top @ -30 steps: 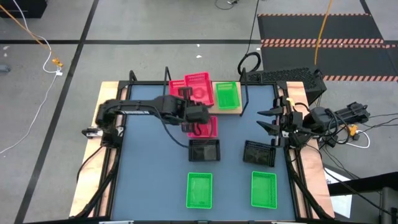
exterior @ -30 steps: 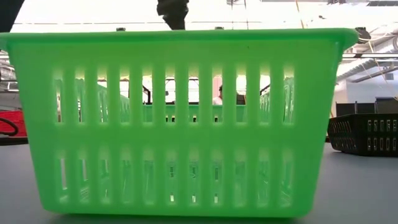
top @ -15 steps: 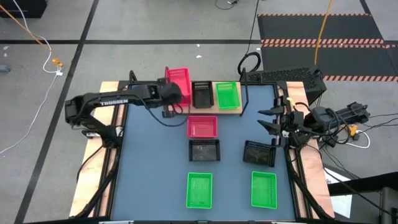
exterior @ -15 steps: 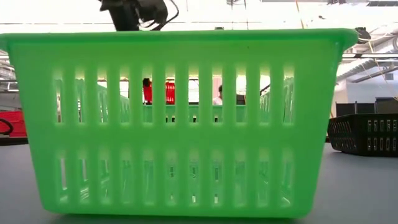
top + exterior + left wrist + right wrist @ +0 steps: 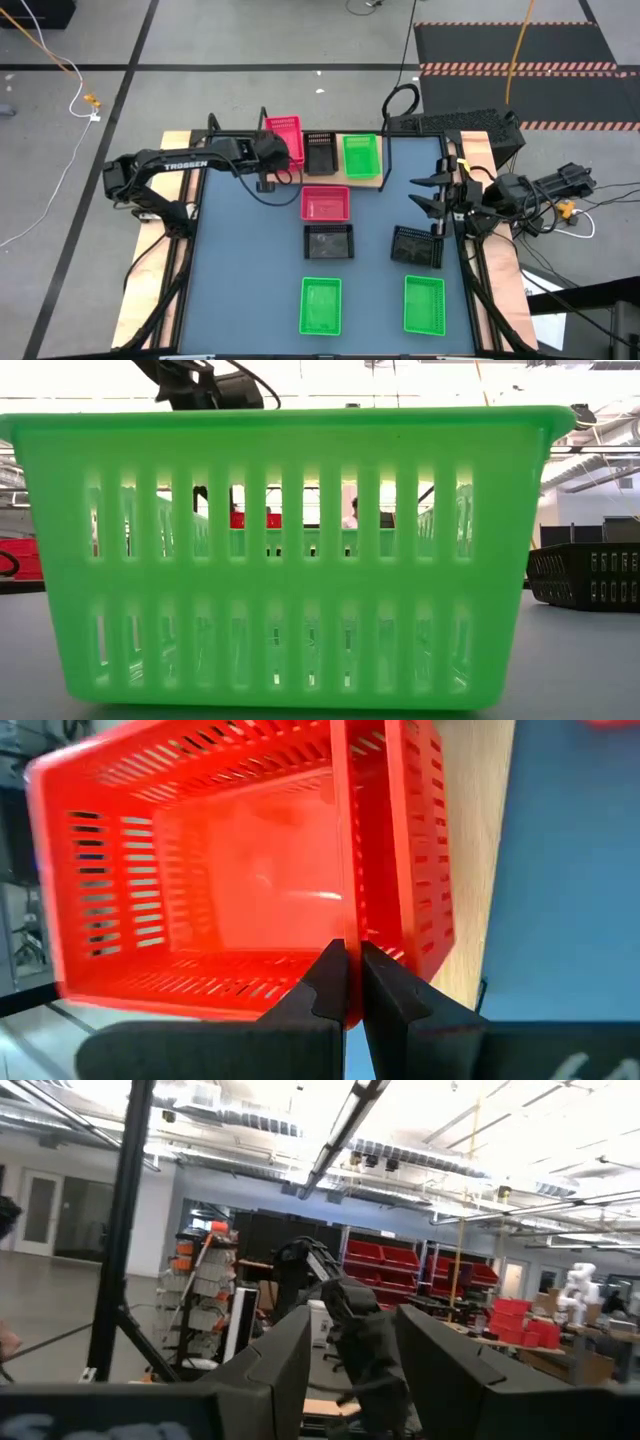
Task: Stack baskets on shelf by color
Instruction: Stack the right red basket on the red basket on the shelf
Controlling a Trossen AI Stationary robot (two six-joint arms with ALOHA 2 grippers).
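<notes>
At the far left end of the shelf (image 5: 368, 181), the left gripper (image 5: 348, 982) pinches the rim of a red basket (image 5: 284, 139), beside a black basket (image 5: 321, 152) and a green basket (image 5: 361, 155), while the right gripper (image 5: 428, 193) waits partly open, holding nothing, at the table's right edge.

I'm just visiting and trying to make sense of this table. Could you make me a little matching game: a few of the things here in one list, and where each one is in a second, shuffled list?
Things:
1. red basket in the left gripper
2. black basket on the shelf
3. right gripper
4. two green baskets

Places or states:
A. near edge of the table, side by side
B. open, waiting at the right edge
C. left end of the shelf
D. middle of the shelf

Pairs: 1-C, 2-D, 3-B, 4-A
</notes>
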